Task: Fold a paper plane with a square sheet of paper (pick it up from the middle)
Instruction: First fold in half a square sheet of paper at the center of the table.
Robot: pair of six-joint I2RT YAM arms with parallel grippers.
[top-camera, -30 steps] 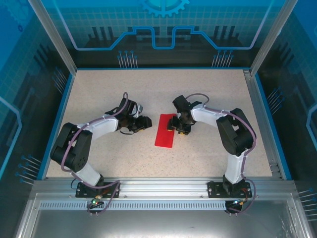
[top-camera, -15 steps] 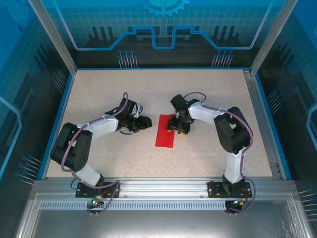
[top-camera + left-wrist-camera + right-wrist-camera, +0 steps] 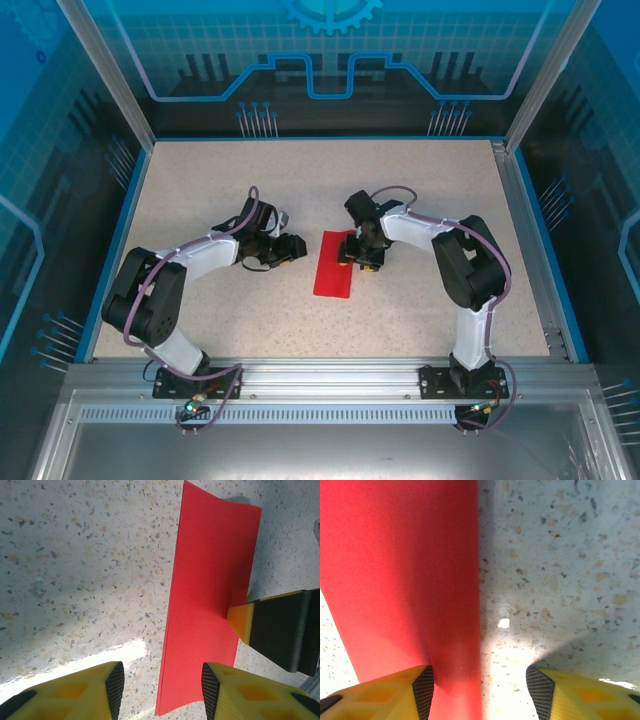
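The square sheet of paper (image 3: pixel 334 266) is bright red and lies flat on the speckled table as a narrow folded rectangle between the two arms. My right gripper (image 3: pixel 352 256) is open at the paper's upper right edge. In the right wrist view its left finger rests on the paper (image 3: pixel 405 580) and its right finger stands over bare table, so the gripper (image 3: pixel 480 687) straddles the paper's edge. My left gripper (image 3: pixel 292 248) is open just left of the sheet. In its wrist view the gripper (image 3: pixel 162 682) frames the paper's near corner (image 3: pixel 210 605), with the right arm's yellow fingertip (image 3: pixel 242 623) on the right edge.
The table (image 3: pixel 220 170) is bordered by a blue rim (image 3: pixel 128 200) and aluminium frame posts. Bare tabletop lies behind the arms and to either side of them.
The right gripper has stayed at the paper's edge. The left arm has stayed still.
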